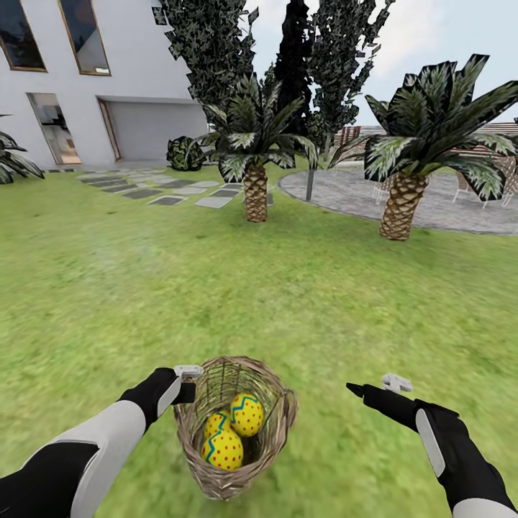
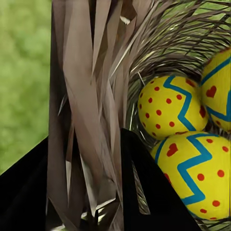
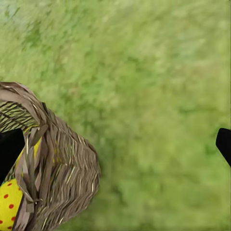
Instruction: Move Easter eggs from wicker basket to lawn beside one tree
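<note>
I see the lawn [image 1: 144,288] filling the frame, with a white house [image 1: 93,79] upper left. The wicker basket [image 1: 234,424], bottom centre, holds the Easter eggs [image 1: 247,415]. My left gripper [image 1: 188,381] clamps its rim; my right gripper [image 1: 374,385] hovers spread apart at lower right.

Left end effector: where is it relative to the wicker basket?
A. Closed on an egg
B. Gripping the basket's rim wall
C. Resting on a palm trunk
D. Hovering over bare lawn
B: the left end effector straddles the wicker basket rim, one finger on either side of the weave.
</note>
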You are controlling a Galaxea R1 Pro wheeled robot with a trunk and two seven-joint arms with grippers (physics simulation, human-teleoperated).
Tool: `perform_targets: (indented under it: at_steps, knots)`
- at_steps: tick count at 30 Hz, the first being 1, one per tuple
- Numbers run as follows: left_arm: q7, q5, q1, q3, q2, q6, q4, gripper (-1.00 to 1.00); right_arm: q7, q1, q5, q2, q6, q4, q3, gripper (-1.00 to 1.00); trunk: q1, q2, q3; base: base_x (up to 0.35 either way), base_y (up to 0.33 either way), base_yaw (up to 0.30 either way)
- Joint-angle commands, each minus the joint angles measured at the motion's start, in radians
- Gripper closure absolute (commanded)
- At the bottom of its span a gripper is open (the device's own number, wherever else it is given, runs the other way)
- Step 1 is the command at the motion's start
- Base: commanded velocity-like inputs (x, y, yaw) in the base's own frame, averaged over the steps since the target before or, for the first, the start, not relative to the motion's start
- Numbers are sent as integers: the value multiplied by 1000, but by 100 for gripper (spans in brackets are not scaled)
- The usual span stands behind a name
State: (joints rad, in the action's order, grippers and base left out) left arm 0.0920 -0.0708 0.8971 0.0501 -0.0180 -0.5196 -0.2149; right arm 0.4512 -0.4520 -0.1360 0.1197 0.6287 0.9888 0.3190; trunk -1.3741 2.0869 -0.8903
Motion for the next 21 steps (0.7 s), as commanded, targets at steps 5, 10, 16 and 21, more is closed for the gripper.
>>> perform_targets:
  at_steps: [5,10,16,21]
  knots:
    - [6,-10,0,2,1,-5,-2,100,0,-1,-8,0,8,1,2,-100,19,-35,15,0,0,0]
    - [6,-10,0,2,3,-5,-3,100,0,-1,12,-2,2,1,2,-100,39,-70,31,0,0,0]
    - [6,-10,0,1,6,-5,-3,100,0,-1,13,-2,-3,1,2,-100,62,-112,49,0,0,164]
    - [5,-10,0,0,7,-5,-3,100,0,-1,13,-3,-3,1,2,-100,81,-147,65,0,0,286]
